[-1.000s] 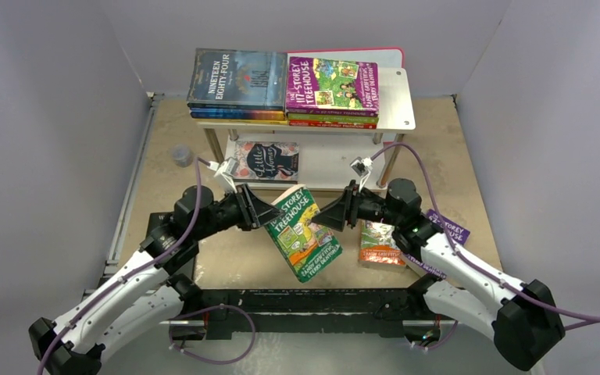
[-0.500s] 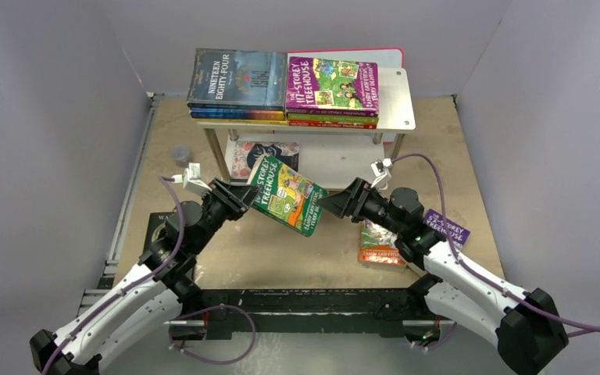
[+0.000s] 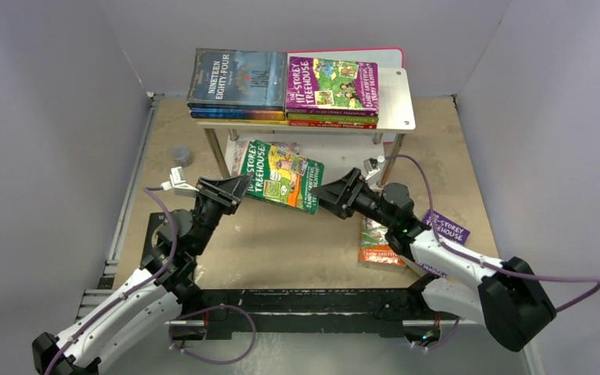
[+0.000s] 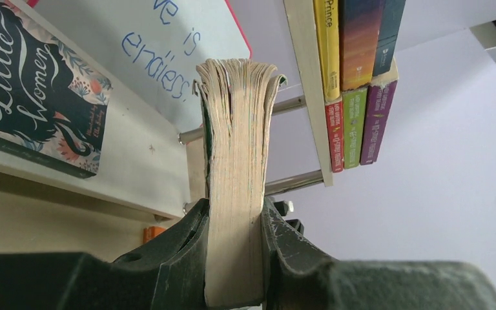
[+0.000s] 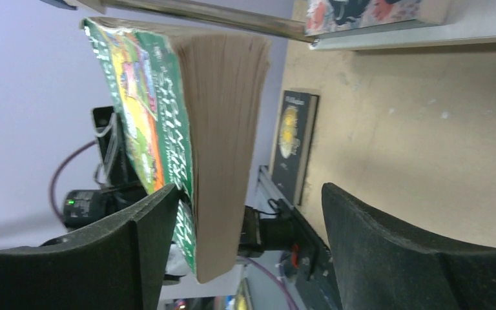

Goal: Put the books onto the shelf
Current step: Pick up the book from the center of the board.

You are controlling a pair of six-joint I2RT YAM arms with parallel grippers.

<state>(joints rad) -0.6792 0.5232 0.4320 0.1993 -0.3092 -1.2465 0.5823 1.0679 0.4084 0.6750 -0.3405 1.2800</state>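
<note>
your left jaws clamp the green treehouse book [image 3: 281,176], holding it above the surface [image 3: 281,258] near the shelf [image 3: 397,98], while your right jaws gape wide at its other end.

Tan counter [image 3: 297,250], scuffed & stained, sm. grey cylindrical cup [image 3: 180,155] far-left on counter, white board w/ pink-red edge [image 4: 97,26] at back, blue handwriting on it, plain grey walls [image 3: 55,117] L, R & rear, black rail [image 3: 320,301] along near edge, metal rail [image 3: 121,226] down L side.
</note>
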